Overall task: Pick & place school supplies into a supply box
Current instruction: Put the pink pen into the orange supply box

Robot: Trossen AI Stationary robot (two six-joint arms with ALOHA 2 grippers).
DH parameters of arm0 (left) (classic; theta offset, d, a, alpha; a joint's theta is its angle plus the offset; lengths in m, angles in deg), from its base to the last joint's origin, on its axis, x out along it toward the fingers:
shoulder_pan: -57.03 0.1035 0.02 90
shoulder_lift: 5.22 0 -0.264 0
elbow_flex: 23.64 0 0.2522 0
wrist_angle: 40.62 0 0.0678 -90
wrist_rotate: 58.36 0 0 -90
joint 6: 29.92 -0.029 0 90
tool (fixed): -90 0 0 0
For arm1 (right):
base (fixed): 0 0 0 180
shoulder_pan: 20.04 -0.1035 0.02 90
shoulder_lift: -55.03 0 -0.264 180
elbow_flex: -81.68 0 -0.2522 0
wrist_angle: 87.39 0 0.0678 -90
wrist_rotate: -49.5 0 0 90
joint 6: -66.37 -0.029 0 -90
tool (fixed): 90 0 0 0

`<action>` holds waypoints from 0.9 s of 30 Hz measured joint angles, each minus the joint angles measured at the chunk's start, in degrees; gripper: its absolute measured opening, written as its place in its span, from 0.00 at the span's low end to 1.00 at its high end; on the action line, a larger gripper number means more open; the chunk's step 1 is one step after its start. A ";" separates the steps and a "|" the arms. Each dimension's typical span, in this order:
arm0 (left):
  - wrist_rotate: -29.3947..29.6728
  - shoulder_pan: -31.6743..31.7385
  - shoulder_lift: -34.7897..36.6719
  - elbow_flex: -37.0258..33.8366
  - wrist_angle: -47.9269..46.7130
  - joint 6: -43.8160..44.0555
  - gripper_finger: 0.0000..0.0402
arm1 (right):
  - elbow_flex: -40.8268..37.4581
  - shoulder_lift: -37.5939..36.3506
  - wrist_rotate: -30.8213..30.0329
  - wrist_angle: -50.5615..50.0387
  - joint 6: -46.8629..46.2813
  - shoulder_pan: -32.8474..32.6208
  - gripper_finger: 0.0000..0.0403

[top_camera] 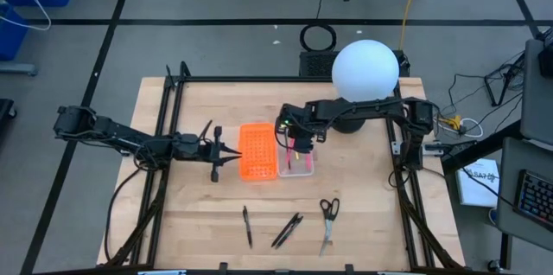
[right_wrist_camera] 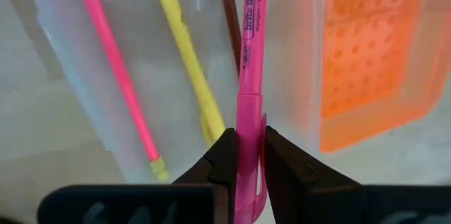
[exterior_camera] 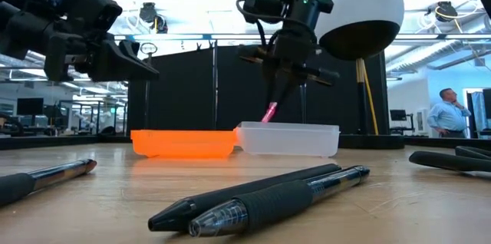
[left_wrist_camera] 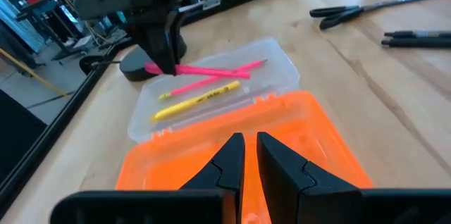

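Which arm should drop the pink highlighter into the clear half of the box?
The right. Its pincer is shut on the pink highlighter, right over the clear half of the box. The left pincer waits empty beside the orange half.

From my remote station, I find one legible marking: the barrel of the pink highlighter [right_wrist_camera: 248, 76] carries print running lengthwise that reads "brite liner", with a smaller line beside it too fine to read. I can read no other text, number, label or sign in the high, low or left wrist views.
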 joint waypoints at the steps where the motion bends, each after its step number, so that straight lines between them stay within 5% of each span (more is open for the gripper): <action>1: 0.00 0.00 0.00 0.00 -0.22 -0.34 0.12 | -0.41 -0.04 0.00 0.01 0.63 -0.04 0.10; 20: 0.02 -0.01 0.00 0.00 -1.12 -0.66 0.12 | -10.32 0.03 -1.20 10.61 5.39 1.87 0.11; 27: 0.00 0.00 0.00 0.00 -1.11 -0.64 0.12 | -12.89 0.03 1.73 15.98 4.20 1.83 0.22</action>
